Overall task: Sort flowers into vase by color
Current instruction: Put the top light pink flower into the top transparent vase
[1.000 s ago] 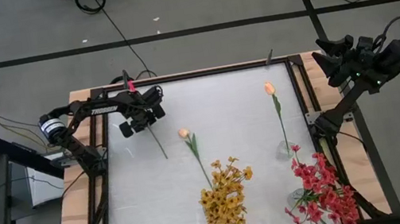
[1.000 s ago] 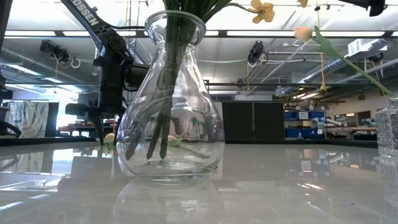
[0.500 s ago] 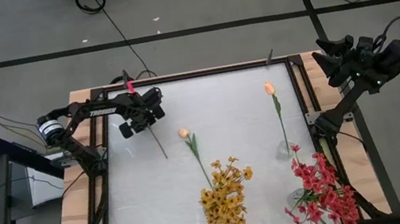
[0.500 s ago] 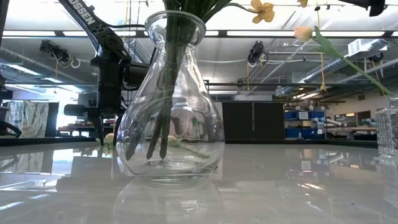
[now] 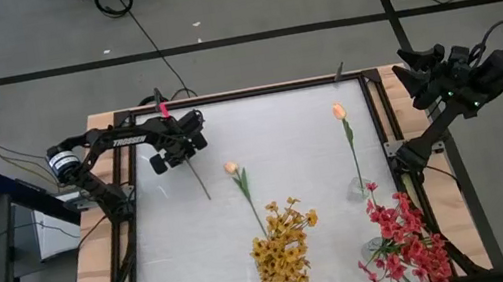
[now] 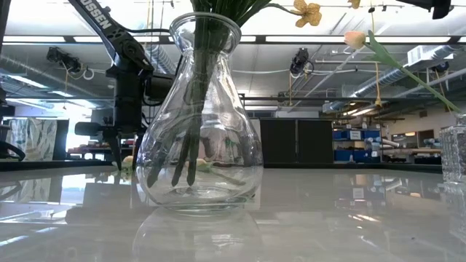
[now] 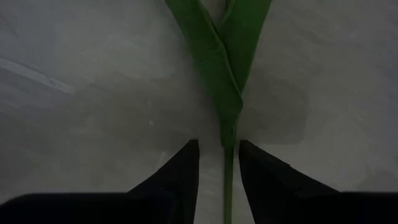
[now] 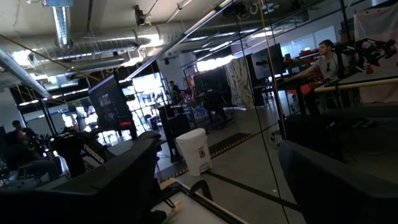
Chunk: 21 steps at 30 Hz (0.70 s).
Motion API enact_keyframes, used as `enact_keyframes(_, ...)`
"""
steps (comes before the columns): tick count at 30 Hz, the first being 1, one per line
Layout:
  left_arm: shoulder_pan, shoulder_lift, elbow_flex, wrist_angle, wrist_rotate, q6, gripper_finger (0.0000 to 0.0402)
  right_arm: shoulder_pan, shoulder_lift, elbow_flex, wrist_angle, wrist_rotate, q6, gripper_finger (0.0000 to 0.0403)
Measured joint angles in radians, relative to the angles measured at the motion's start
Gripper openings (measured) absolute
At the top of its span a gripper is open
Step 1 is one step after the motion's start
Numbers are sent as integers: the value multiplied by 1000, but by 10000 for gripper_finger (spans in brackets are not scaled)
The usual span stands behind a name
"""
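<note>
A slim green-stemmed flower [image 5: 199, 182] lies flat on the white table at the far left; its bud end is hidden under my left arm. My left gripper [image 5: 178, 154] points down over it, open. In the left wrist view its fingers stand on either side of the stem [image 7: 228, 180], just behind the forked leaves [image 7: 217, 56], without touching it. A clear vase [image 6: 200, 116] near the front holds yellow-orange flowers [image 5: 284, 247]. Red-pink flowers [image 5: 404, 243] stand at the front right. A peach tulip [image 5: 339, 110] stands in a small glass [image 5: 358, 188]. My right gripper [image 8: 217, 186] is open, parked beyond the table's right edge.
A second peach tulip [image 5: 231, 167] lies on the table behind the yellow flowers' vase, its bud toward the far left. The table's far right is bare white surface [image 5: 280, 126]. The wooden frame [image 5: 101, 119] rims the table. People and desks show in the room beyond.
</note>
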Motion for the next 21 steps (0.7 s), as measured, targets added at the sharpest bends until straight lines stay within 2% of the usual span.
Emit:
enact_keyframes(9, 0, 1, -1, 1, 8, -15, 71, 0, 0, 0, 0, 0, 0, 346)
enact_keyframes(21, 0, 1, -1, 2, 12, -16, 36, 0, 0, 0, 0, 0, 0, 346)
